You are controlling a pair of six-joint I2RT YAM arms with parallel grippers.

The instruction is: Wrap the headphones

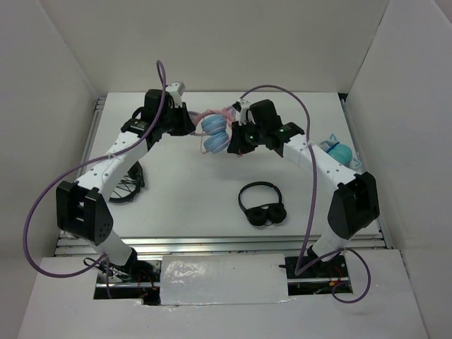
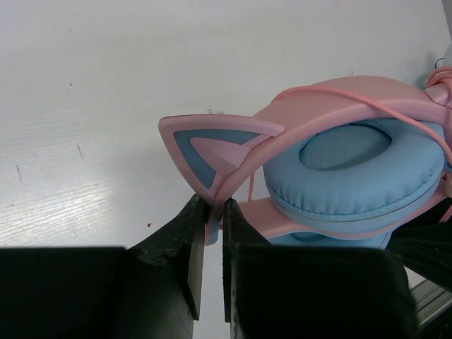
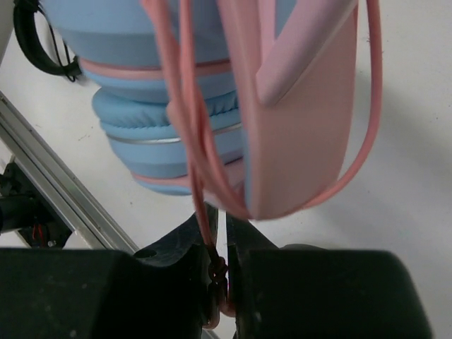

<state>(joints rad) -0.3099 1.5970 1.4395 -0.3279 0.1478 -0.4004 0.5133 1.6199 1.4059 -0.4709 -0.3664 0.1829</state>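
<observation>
My left jaws pinch the headphones point(image 2: 353, 162) by the headband point(image 2: 339, 102). My right jaws clamp the cable point(image 3: 201, 212), which I should wind taut.

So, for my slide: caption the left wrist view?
Left gripper pinches the headphones by the pink headband, beside a cat ear.

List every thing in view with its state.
headphones: held aloft, ear cups stacked
cable: looped over the headband, slack
left end effector: shut on the headband
right end effector: shut on the cable
black headphones: lying flat, untouched
wire bundle: lying loose, untouched
</observation>
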